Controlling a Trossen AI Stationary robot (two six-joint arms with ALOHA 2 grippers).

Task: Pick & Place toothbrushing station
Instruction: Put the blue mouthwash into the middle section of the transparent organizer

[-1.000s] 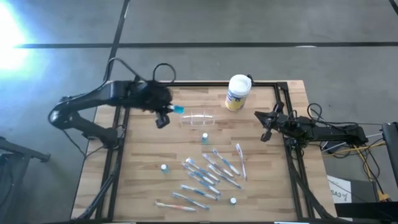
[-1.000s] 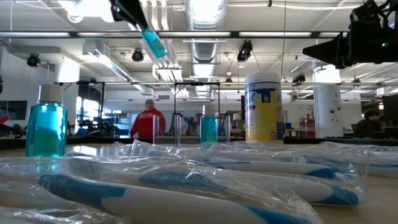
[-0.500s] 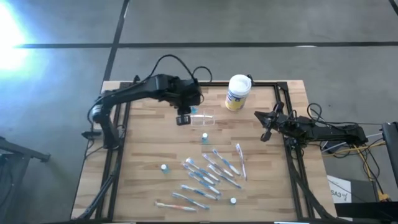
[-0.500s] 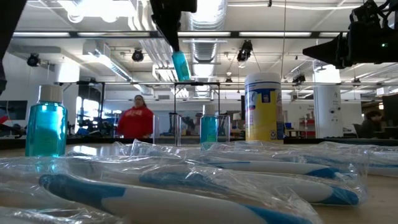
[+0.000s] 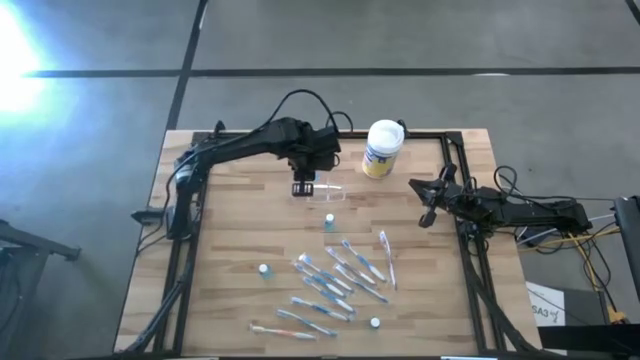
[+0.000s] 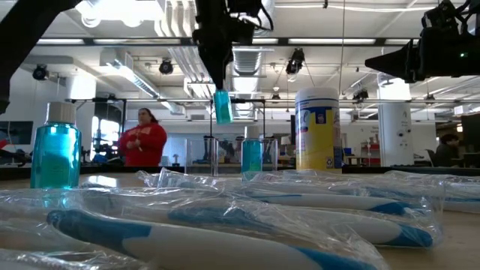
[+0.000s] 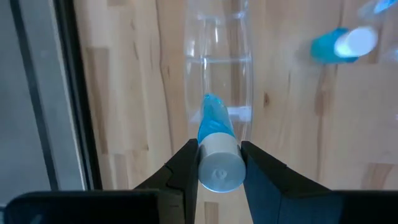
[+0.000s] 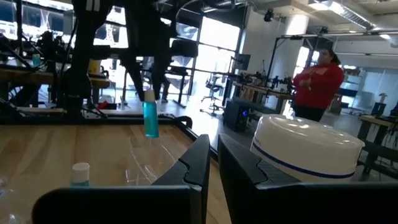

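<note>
The toothbrushing station (image 5: 324, 190), a low clear plastic holder, stands on the wooden table toward the far middle; it also shows in the left wrist view (image 7: 219, 68) and faintly in the right wrist view (image 8: 144, 167). My left gripper (image 5: 303, 186) hangs above the station's left end, shut on a small blue tube (image 6: 223, 106) with a white cap. The tube's lower end is just above the station. My right gripper (image 5: 428, 207) waits shut at the table's right edge, holding nothing. My left gripper pinches the tube's white cap end (image 7: 219, 167) between its two fingers (image 7: 184, 163). The fingers come from above, pointing steeply down. The tube hangs nearly upright below them, blue end (image 7: 211, 112) down, clear of the table and over the station.
A white canister (image 5: 382, 147) with a yellow label stands right of the station. A small blue bottle (image 5: 329, 220) stands just in front of the station. Several wrapped toothbrushes (image 5: 340, 280) lie across the near middle, with small bottles (image 5: 263, 270) beside them. A person in red (image 6: 142, 142) stands in the room beyond.
My left gripper has swung from the table's far left toward the right and come down a little, stopping over the station. It has tipped from slanted to pointing steeply down and rolled, so the tube now hangs nearly upright instead of slanting.
</note>
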